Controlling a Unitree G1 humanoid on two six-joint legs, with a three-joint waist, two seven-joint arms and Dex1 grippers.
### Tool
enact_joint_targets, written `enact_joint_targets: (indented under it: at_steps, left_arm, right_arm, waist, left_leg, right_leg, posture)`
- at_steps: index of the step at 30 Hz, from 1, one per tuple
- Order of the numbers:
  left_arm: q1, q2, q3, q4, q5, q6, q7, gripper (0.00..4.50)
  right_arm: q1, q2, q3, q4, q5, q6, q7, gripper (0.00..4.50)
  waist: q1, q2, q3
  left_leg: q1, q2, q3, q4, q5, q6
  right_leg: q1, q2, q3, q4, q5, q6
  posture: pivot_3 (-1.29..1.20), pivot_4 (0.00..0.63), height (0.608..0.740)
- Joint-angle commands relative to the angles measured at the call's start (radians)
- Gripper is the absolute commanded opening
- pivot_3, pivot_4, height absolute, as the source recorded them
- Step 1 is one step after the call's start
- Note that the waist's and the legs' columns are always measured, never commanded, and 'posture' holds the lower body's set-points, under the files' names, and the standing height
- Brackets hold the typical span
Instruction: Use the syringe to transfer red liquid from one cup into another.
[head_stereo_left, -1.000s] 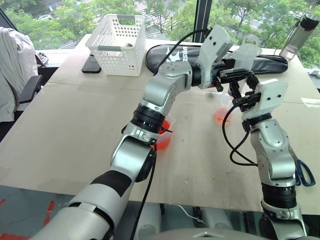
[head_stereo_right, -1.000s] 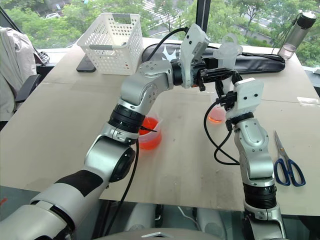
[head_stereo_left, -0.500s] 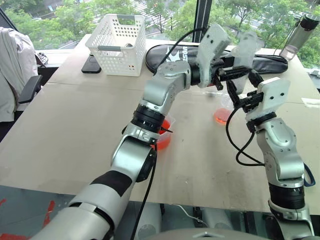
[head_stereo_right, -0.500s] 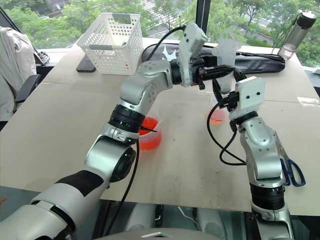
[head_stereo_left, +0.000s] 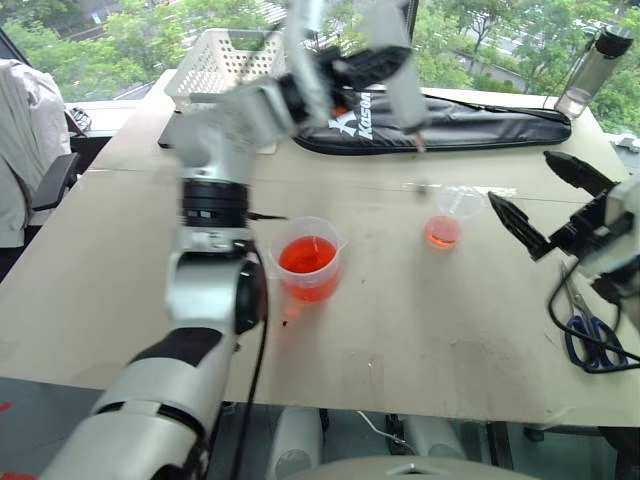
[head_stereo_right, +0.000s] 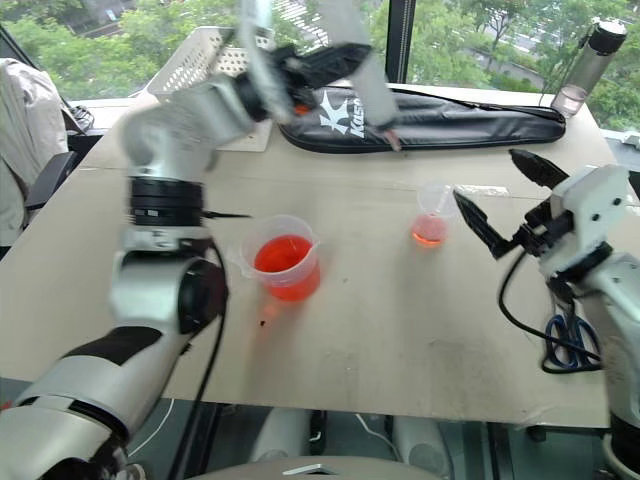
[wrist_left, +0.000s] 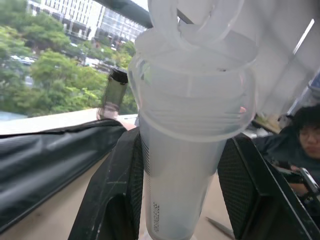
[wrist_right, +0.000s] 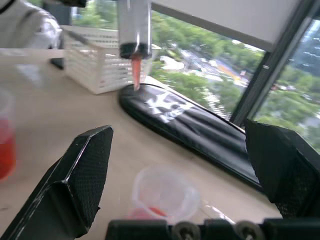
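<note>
Your syringe is hanging high over the table, both cups standing below.

Nearest you, the beaker is holding red liquid; at two o'clock the right gripper is gaping empty beside the small cup; farthest, at twelve, the left gripper is clamping the syringe.

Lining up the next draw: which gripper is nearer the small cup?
Right. The right gripper hangs open just beside the small cup; the left gripper holds the syringe up over the black bag.
</note>
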Motion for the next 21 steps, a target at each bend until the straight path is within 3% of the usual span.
enact_joint_targets:
  at_steps: [1, 4, 7, 11, 15, 17, 21]
  left_arm:
    - [-0.032, 0.115, 0.090, -0.072, -0.103, 0.177, 0.026, 1.52]
    - [-0.046, 0.250, 0.149, -0.024, -0.102, 0.277, 0.084, 1.52]
    - [-0.029, 0.377, 0.118, 0.007, -0.098, 0.389, 0.060, 1.52]
    - [0.062, 0.621, -0.081, 0.041, -0.091, 0.517, -0.129, 1.52]
    - [0.153, 0.776, -0.350, 0.040, 0.002, 0.404, -0.361, 1.52]
    - [0.162, 0.793, -0.469, 0.073, 0.075, 0.332, -0.444, 1.52]
    - [0.135, 0.727, -0.633, 0.177, 0.219, 0.212, -0.539, 1.52]
  right_arm:
    - [-0.004, -0.062, -0.071, -0.063, 0.198, 0.030, 0.081, 4.50]
    - [-0.026, -0.116, -0.064, -0.063, 0.272, 0.049, 0.101, 4.50]
    - [-0.016, -0.133, -0.049, -0.065, 0.320, 0.057, 0.113, 4.50]
    - [0.021, -0.143, -0.017, -0.078, 0.322, 0.053, 0.147, 4.50]
    - [0.044, -0.146, 0.008, -0.088, 0.330, 0.048, 0.180, 4.50]
    - [0.049, -0.146, 0.017, -0.093, 0.335, 0.049, 0.187, 4.50]
    - [0.071, -0.148, 0.035, -0.119, 0.309, 0.041, 0.192, 4.50]
  waist:
    - [-0.002, 0.000, 0.000]
    - [0.000, -0.001, 0.000]
    - [0.000, -0.002, 0.000]
    - [0.004, -0.002, 0.000]
    - [0.022, -0.003, 0.000]
    - [0.027, -0.003, 0.000]
    - [0.047, -0.004, -0.001]
  left_leg:
    - [0.000, 0.000, -0.001, 0.000, 0.000, 0.000]
    - [0.000, 0.000, -0.002, 0.002, 0.000, 0.000]
    - [0.000, -0.001, -0.001, 0.002, 0.000, 0.000]
    - [0.000, -0.001, -0.001, 0.002, 0.000, 0.000]
    - [0.000, -0.001, -0.002, 0.001, 0.000, 0.000]
    - [0.000, -0.001, -0.001, 0.002, 0.000, 0.000]
    - [-0.001, -0.001, 0.000, 0.004, 0.000, 0.000]
  right_leg:
    - [0.000, 0.000, -0.001, 0.000, 0.000, 0.000]
    - [0.002, -0.001, -0.002, 0.000, -0.001, 0.002]
    - [0.003, -0.002, -0.003, -0.001, -0.001, 0.002]
    - [0.003, -0.003, -0.003, -0.001, -0.001, 0.002]
    - [0.002, -0.003, -0.004, -0.001, -0.003, -0.005]
    - [0.002, -0.004, -0.005, -0.001, -0.003, -0.005]
    - [0.002, -0.005, -0.004, -0.002, -0.003, -0.006]
  posture:
    - [0.00, 0.150, 0.724]
    - [0.00, 0.150, 0.724]
    - [0.00, 0.150, 0.724]
    - [0.00, 0.150, 0.724]
    - [0.00, 0.150, 0.724]
    - [0.00, 0.150, 0.724]
    - [0.00, 0.150, 0.724]
